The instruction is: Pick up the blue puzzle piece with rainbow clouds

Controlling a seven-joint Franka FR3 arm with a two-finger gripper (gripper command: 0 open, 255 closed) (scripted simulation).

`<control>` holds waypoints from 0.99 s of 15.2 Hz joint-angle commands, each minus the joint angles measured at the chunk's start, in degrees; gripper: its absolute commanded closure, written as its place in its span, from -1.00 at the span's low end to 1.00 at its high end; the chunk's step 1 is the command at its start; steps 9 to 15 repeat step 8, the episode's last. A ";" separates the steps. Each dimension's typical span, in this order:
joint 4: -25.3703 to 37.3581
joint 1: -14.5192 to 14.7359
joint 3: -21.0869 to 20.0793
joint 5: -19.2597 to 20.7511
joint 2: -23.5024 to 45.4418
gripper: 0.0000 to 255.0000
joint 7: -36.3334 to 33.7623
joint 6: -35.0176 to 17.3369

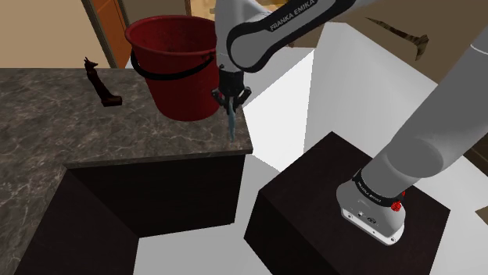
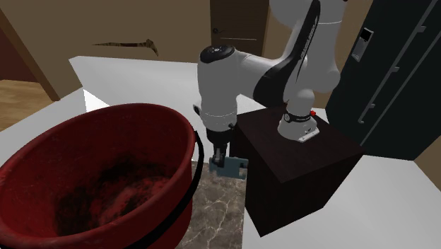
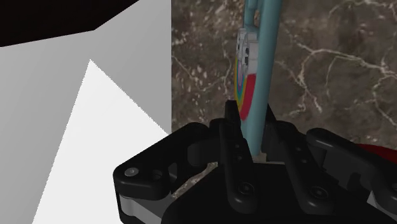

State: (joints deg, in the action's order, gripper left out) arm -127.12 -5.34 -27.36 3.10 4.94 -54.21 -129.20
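Pincer [image 1: 231,103] pinches the piece [image 1: 232,126] edge-on between 2 fingers [image 3: 234,149], and so thin a hold could let it slip to the counter [image 1: 156,133] below.

1. A red bucket [image 2: 145,108] stands in the foreground on the marbled bench [image 2: 220,216].
2. Behind it, the end effector [image 2: 222,157] points down, clasping a blue piece [image 2: 234,167] at the bench's edge.
3. The dark stand [image 2: 300,170] sits just beyond.
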 commanded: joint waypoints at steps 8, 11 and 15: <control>2.40 -0.28 -0.10 -2.05 -3.33 1.00 1.55 5.34; 2.40 -0.28 -0.10 -2.05 -3.33 1.00 1.55 5.34; 2.40 -0.28 -0.10 -2.05 -3.33 1.00 1.55 5.34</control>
